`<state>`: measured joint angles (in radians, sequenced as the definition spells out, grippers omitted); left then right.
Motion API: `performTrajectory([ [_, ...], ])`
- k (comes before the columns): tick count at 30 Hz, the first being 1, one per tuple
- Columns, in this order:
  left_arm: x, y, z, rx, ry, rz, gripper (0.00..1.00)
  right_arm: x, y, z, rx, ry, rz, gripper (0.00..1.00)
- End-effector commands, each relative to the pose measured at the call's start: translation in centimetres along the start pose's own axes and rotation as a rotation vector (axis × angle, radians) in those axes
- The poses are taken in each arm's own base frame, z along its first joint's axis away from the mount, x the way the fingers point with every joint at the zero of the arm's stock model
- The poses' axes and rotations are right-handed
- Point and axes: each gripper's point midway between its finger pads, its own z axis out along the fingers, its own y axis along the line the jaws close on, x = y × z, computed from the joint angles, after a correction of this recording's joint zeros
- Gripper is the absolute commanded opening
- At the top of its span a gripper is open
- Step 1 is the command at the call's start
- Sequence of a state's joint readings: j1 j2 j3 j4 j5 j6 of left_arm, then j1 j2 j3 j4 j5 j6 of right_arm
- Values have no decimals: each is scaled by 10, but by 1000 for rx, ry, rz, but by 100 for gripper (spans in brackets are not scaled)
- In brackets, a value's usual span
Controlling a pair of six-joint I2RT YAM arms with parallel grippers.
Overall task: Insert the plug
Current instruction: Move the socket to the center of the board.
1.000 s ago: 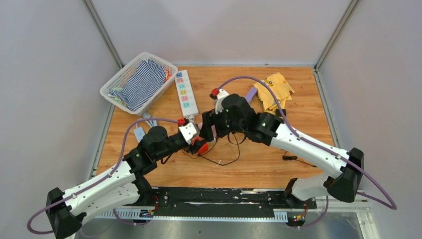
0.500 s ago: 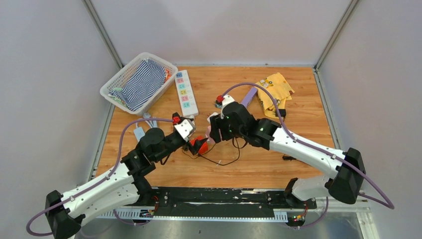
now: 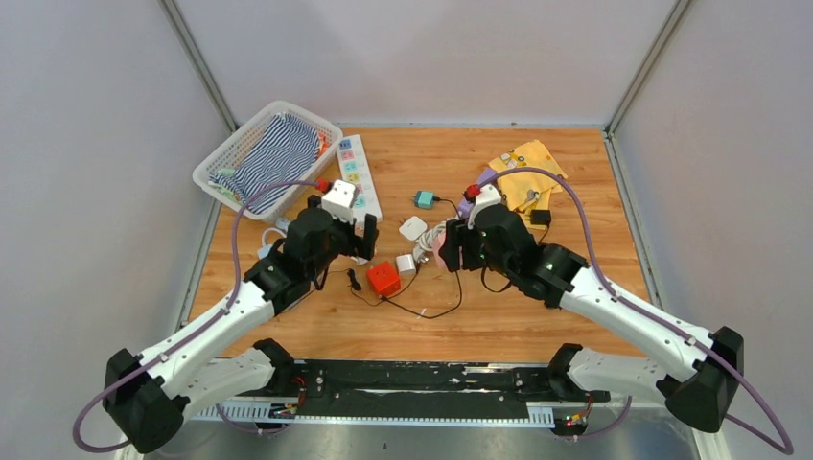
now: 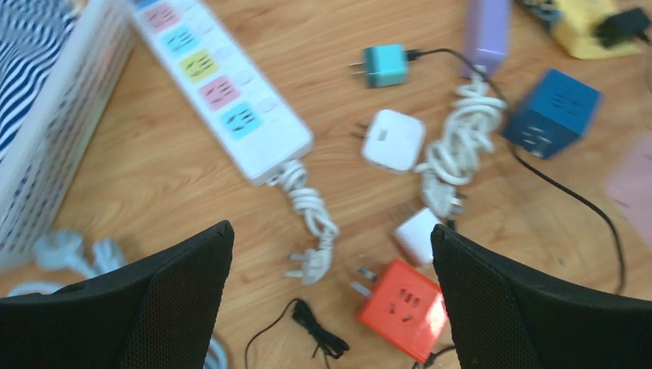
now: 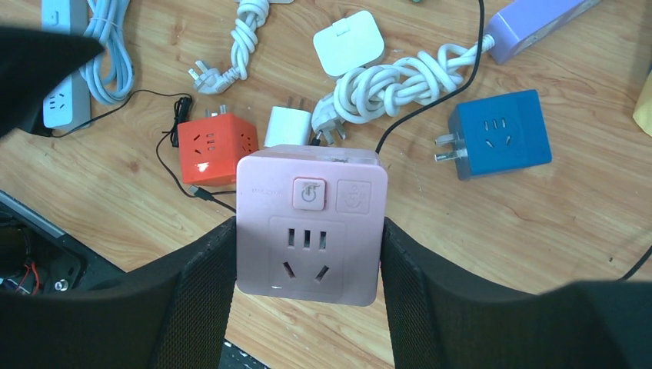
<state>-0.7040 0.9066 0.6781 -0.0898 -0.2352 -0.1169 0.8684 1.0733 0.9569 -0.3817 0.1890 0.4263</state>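
My right gripper (image 5: pixel 307 231) is shut on a pink cube socket (image 5: pixel 311 223), held above the table with its socket face toward the camera; from above the pink cube (image 3: pixel 444 251) sits at the gripper (image 3: pixel 452 251). Open and empty, my left gripper (image 4: pixel 330 229) hovers over the white cord plug (image 4: pixel 315 265) of the power strip (image 4: pixel 223 92), whose sockets are coloured. A red cube socket (image 4: pixel 404 307) lies on the wood under the right finger, prongs pointing left. From above, the left gripper (image 3: pixel 347 241) sits just below the strip (image 3: pixel 354 172).
A blue cube socket (image 5: pixel 500 132), white adapter (image 5: pixel 348 42), small white charger (image 5: pixel 288 125), teal charger (image 4: pixel 384 65), purple block (image 5: pixel 538 23) and loose black cables lie mid-table. A white basket (image 3: pixel 225 158) holds striped cloth at back left. Yellow cloth (image 3: pixel 532 172) lies back right.
My left gripper opened, let go of the pink cube and drew back left toward the power strip. My right gripper moved right, carrying the pink cube.
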Motion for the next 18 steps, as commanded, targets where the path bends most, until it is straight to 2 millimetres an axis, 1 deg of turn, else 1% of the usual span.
performTrajectory([
  [1,29,52,-4,-265,156,-190,100,-5,-11,-9,28,-55,24,16],
  [5,45,99,-23,-550,126,-343,100,-2,-11,-14,12,-61,27,16],
  [7,60,121,-34,-671,129,-426,98,-1,-10,-16,1,-61,28,16],
  [9,77,137,-44,-769,147,-474,97,0,-10,-17,-3,-62,27,16],
  [14,108,163,-66,-966,165,-531,95,0,-10,-21,-9,-71,24,17],
  [18,130,173,-71,-1035,202,-591,94,0,-8,-22,-22,-70,23,17],
])
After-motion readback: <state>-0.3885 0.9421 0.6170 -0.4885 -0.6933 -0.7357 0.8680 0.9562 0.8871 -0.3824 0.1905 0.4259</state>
